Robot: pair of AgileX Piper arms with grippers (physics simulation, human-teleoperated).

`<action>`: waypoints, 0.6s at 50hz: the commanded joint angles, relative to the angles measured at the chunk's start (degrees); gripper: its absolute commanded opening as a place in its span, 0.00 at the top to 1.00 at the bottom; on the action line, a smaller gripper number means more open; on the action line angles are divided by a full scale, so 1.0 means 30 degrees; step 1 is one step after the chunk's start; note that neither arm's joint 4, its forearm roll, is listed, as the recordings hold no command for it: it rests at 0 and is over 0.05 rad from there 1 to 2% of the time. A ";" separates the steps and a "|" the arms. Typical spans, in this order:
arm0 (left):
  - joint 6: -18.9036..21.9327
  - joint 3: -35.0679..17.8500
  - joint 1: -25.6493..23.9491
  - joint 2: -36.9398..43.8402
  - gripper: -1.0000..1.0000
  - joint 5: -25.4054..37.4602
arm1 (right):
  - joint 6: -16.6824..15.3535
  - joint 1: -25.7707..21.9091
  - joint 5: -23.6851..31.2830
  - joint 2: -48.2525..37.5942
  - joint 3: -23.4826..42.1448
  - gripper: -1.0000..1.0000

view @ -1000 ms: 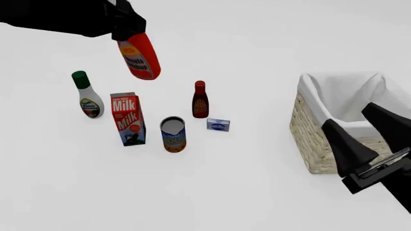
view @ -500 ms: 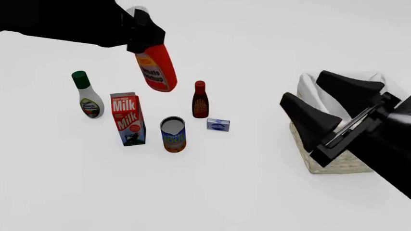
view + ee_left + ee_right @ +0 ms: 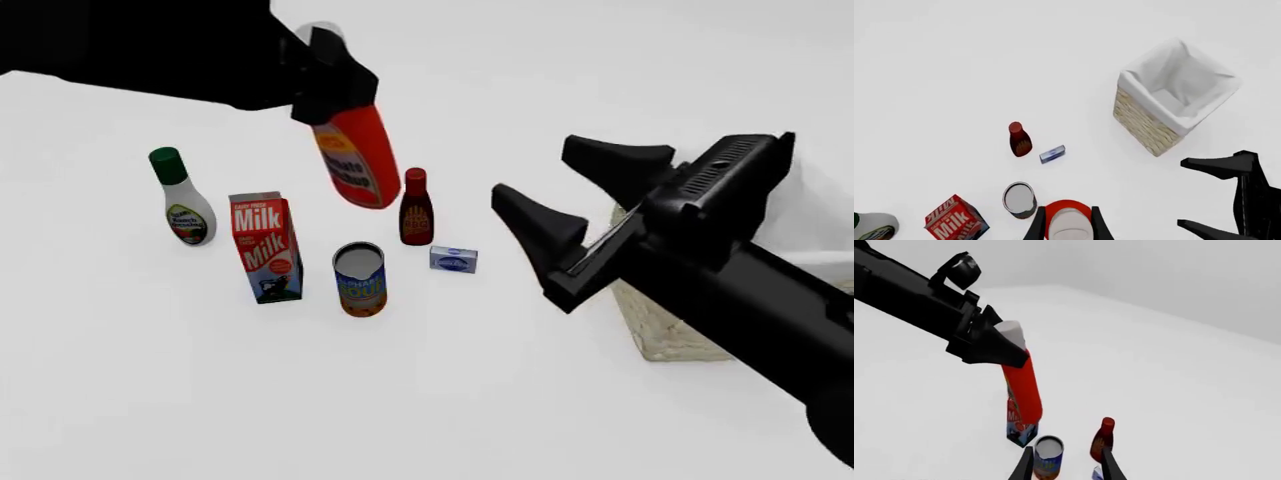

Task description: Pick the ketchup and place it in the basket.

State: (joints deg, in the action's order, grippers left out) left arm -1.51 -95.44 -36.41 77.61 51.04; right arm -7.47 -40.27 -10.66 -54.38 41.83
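The ketchup [image 3: 358, 160], a bright red bottle with a whitish cap, hangs tilted in the air above the can and the milk carton. My left gripper [image 3: 327, 85] is shut on its neck just below the cap. The left wrist view looks down on the cap [image 3: 1069, 226] between the fingers. The right wrist view shows the ketchup [image 3: 1022, 390] from the side. My right gripper [image 3: 534, 172] is open and empty, level with the bottle and a short way to its right. The basket [image 3: 657, 330] is largely hidden behind the right arm; the left wrist view shows the whole basket [image 3: 1142, 125], which is empty.
On the table stand a white bottle with a green cap [image 3: 180, 198], a milk carton [image 3: 264, 247], an open can [image 3: 359, 279], a small dark-red bottle [image 3: 416, 207] and a little blue box [image 3: 454, 259]. All lie left of the basket.
My left gripper has carried the ketchup to the right and slightly lower. The right arm has swung left and up, and it now covers most of the basket.
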 commanded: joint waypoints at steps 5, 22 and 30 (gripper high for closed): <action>-0.0050 0.0107 -0.0781 -0.0251 1.00 -0.0049 | -0.0316 -0.0596 -0.0306 -0.2452 0.1260 0.00; -0.0039 0.0376 -0.0953 0.0026 1.00 -0.0455 | -0.0043 -0.1706 0.0350 -0.4265 0.2771 0.00; -0.0070 0.0410 -0.0973 0.0192 1.00 -0.0561 | 0.0212 -0.2289 0.0780 -0.4635 0.3491 0.00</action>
State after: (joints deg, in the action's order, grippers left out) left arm -2.61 -94.24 -39.11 77.94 49.90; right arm -7.37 -45.27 -9.51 -66.17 49.87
